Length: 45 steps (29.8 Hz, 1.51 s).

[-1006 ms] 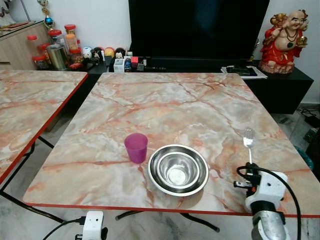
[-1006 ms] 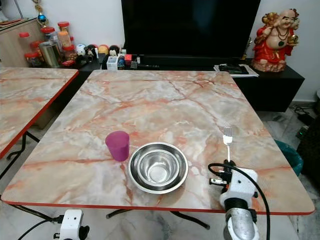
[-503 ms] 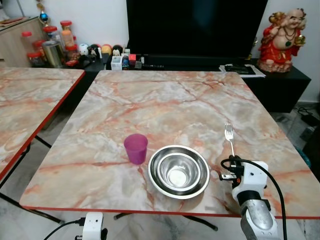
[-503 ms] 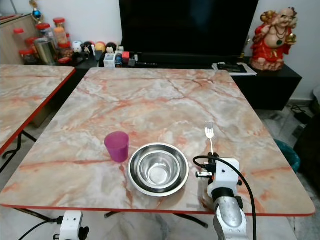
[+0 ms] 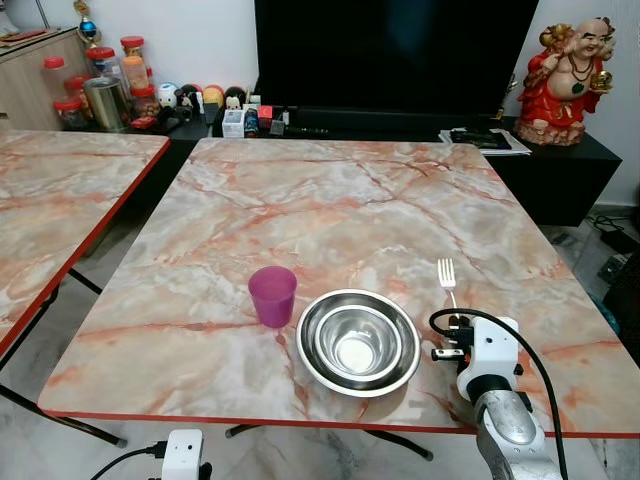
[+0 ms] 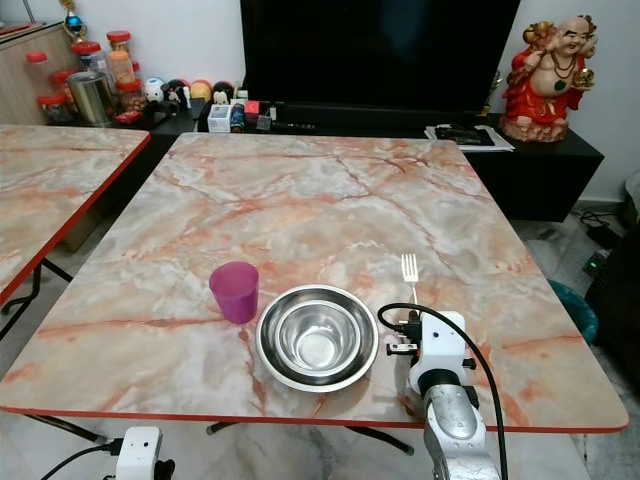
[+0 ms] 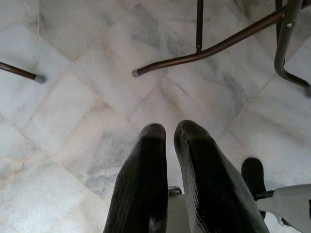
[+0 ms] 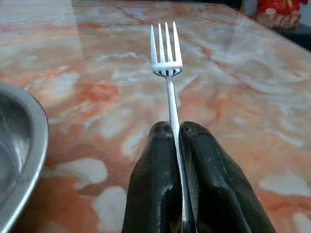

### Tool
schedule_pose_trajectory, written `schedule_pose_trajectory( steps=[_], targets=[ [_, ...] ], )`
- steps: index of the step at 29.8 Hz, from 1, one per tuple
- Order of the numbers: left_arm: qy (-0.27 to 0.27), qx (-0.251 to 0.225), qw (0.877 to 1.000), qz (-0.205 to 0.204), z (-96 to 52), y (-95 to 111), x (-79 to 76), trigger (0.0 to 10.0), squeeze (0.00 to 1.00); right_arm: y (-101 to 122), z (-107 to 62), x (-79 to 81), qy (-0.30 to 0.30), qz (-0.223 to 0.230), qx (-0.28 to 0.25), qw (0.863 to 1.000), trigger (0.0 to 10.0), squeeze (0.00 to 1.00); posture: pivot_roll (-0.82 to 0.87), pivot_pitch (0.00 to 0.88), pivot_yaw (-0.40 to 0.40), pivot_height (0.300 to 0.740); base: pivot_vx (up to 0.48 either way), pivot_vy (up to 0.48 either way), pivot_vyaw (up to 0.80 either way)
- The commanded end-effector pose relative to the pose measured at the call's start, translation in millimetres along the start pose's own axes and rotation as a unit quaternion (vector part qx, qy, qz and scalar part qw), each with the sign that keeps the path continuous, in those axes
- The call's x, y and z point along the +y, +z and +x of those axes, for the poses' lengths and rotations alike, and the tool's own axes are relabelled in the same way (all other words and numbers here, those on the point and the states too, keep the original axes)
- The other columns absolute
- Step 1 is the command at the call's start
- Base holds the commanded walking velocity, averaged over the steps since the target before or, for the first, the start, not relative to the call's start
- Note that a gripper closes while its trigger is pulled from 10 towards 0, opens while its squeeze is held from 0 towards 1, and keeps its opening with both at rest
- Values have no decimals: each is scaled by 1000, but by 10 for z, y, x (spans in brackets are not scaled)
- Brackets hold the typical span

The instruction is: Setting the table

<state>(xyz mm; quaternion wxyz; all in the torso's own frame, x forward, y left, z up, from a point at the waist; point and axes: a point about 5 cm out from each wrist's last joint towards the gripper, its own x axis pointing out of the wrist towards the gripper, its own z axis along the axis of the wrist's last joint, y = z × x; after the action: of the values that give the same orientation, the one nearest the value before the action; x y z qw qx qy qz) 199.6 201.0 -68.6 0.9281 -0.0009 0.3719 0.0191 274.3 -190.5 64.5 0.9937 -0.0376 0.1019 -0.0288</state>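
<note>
We see our right end effector clenched on the handle of a silver fork, the two black fingers pressed against either side of the thin stem. The fork points forward, away from us, with its tines out ahead of the fingertips and just above the marble-patterned counter; we cannot tell whether the tines touch the surface. From the head views, the fork lies along the right side of the counter, just to the right of a steel bowl, with the white wrist housing and its black cable behind it near the counter's front edge. In the right wrist view the bowl's rim curves in beside the fingers, near the fork but apart from it.

To the left of the bowl stands an upright purple cup, close to the bowl but not touching it. A second counter with the same marble top and red edge stands to our left.

Our left end effector hangs low beside us, its fingers nearly together with a narrow gap and nothing between them, pointing down at the pale marble floor and the dark metal counter legs.

Beyond the counter are a large dark television, a red figurine and a row of jars.
</note>
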Motion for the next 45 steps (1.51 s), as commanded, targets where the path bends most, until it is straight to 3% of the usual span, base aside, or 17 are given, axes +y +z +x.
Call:
schedule_pose_trajectory(
  steps=[1,17,36,37,38,45],
  targets=[
    [5,12,1000,-3,-12,-42,33,10000,0,22,23,-1,1,-8,9,1000,10000,0,-68,33,-51,740,0,0,0],
    [-1,17,1000,-5,-11,-52,26,10000,0,-92,-97,99,37,1,44,998,10000,0,-72,32,-51,740,0,0,0],
    [-3,20,1000,-1,-6,-41,28,10000,0,-155,-95,-4,0,1,62,998,10000,0,-71,31,-45,740,0,0,0],
    [-3,20,1000,0,-4,-38,26,10000,0,-153,-93,-1,0,2,62,998,10000,957,-69,30,-45,740,0,0,0],
    [-3,20,1000,0,-4,-37,26,10000,0,-153,-91,2,0,2,62,998,10000,1000,-71,29,-44,740,0,0,0],
    [-4,21,1000,0,-3,-39,20,10000,0,-143,-87,1,-7,7,58,998,10000,1000,-71,29,-43,740,0,0,0]
  ],
)
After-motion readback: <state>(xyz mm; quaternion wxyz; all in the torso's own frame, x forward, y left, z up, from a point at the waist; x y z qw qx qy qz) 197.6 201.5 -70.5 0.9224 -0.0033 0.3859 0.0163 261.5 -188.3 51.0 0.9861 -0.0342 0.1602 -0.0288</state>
